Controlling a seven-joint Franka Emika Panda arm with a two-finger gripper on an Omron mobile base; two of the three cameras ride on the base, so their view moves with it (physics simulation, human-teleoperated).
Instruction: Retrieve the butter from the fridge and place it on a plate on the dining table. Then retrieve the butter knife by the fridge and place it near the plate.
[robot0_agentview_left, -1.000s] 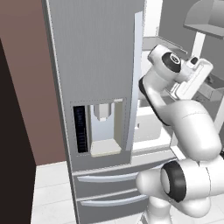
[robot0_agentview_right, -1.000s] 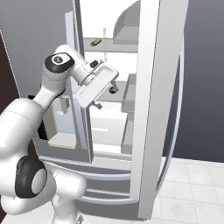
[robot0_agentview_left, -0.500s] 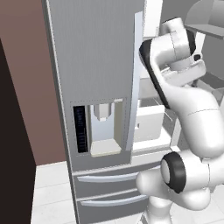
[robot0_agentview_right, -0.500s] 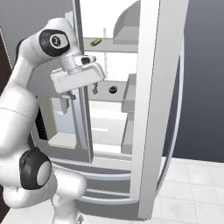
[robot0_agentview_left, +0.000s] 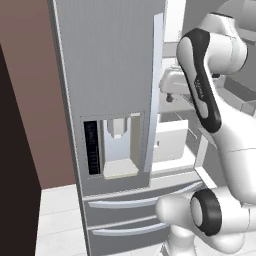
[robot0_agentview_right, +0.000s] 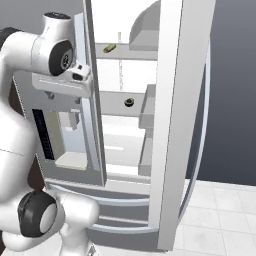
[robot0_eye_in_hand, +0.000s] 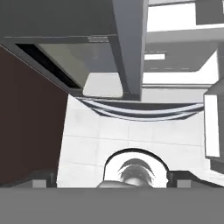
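Observation:
The fridge (robot0_agentview_right: 75, 140) stands with its right door (robot0_agentview_right: 175, 125) swung open and its left door (robot0_agentview_left: 110, 90), the one with the dispenser, shut. A small yellowish stick, the butter (robot0_agentview_right: 109, 48), lies on the top shelf inside. My gripper (robot0_agentview_right: 62, 95) hangs in front of the left door's upper part, pointing down, well to the left of the butter and lower than it. In the hand view its fingertips (robot0_eye_in_hand: 43, 177) stand wide apart with nothing between them, so the gripper (robot0_eye_in_hand: 111, 179) is open. It also appears beside the door edge (robot0_agentview_left: 170, 95). The plate, dining table and butter knife are out of view.
A small dark round thing (robot0_agentview_right: 128, 103) sits on the middle shelf. Two bottom drawers (robot0_agentview_left: 125, 215) run below the doors. A dark brown wall (robot0_agentview_left: 20, 150) stands left of the fridge. White tiled floor (robot0_agentview_right: 220, 215) lies to the right.
The arm has swung left, away from the open fridge compartment. The hand has turned from facing the shelves to pointing down in front of the left door. The jaws stayed open.

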